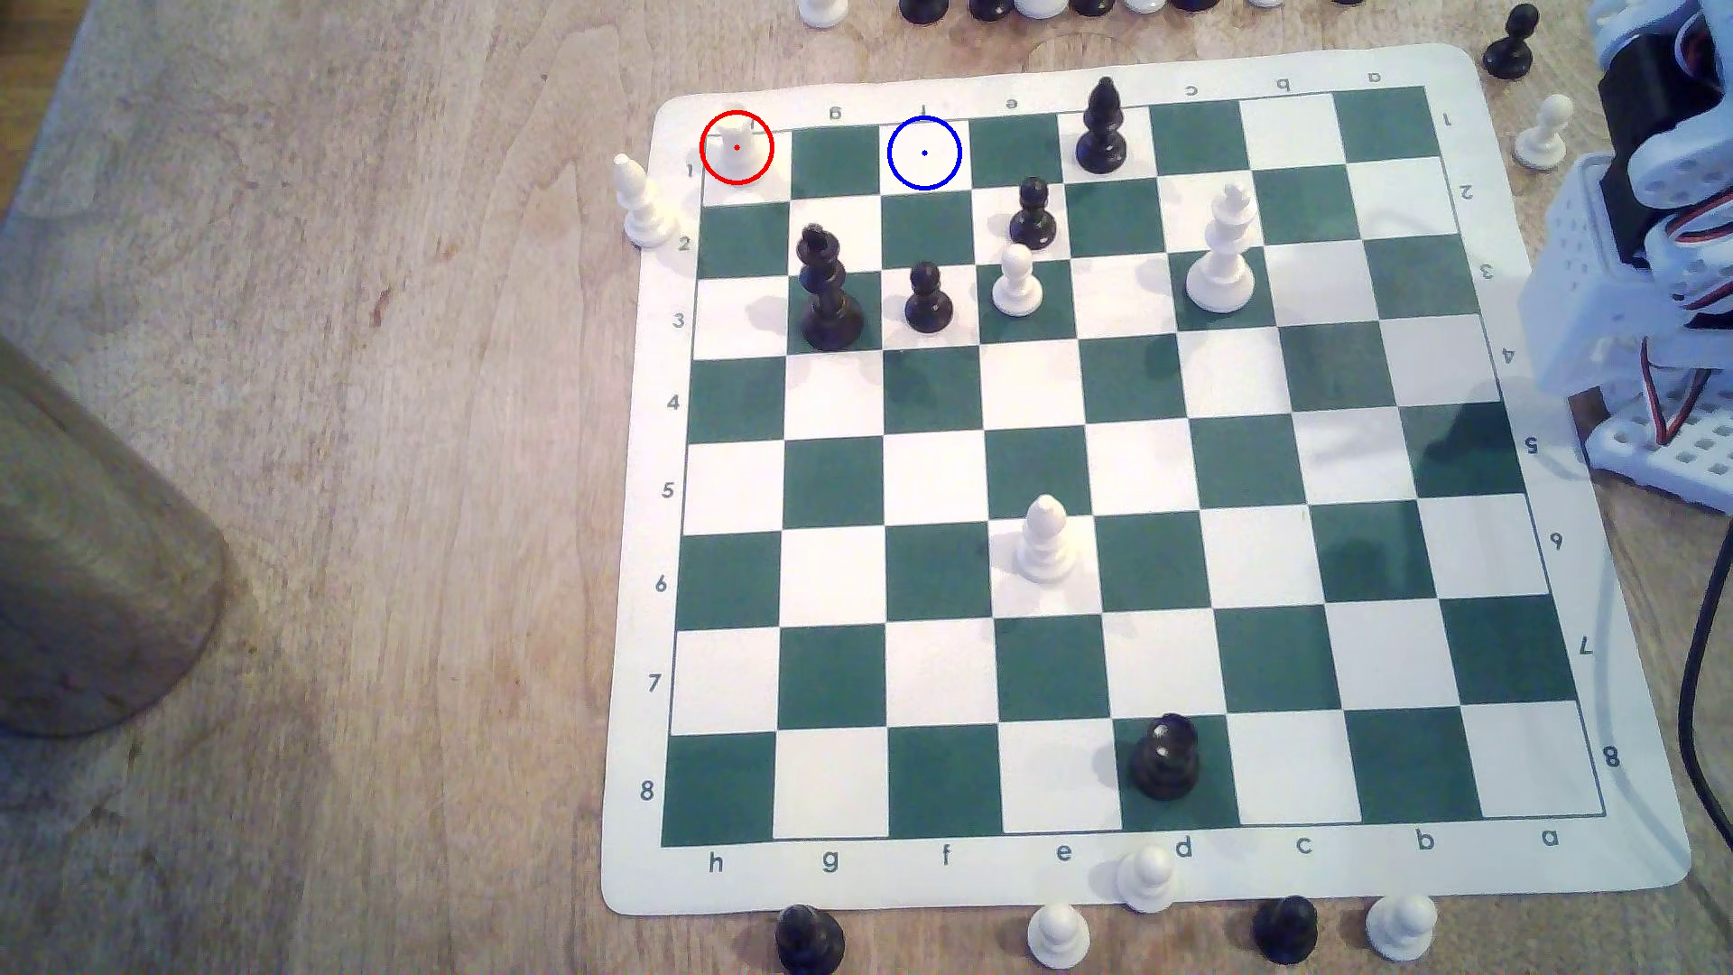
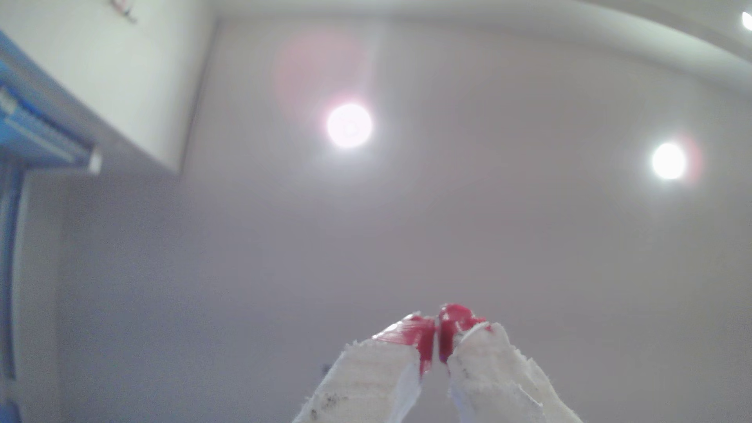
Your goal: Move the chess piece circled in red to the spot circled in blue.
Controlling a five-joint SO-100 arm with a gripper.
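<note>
Fingers [image 2: 423,337] pressed together, empty, aimed at ceiling; chess piece [image 1: 736,150] upright at far corner, across board from arm, spot [image 1: 925,153] two squares nearer.

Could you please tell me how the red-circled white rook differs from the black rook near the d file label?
The white rook is cream and stands on a white corner square in row 1; the black rook is dark and stands on a green square in row 8. Both stand upright, clear of neighbouring pieces.
</note>
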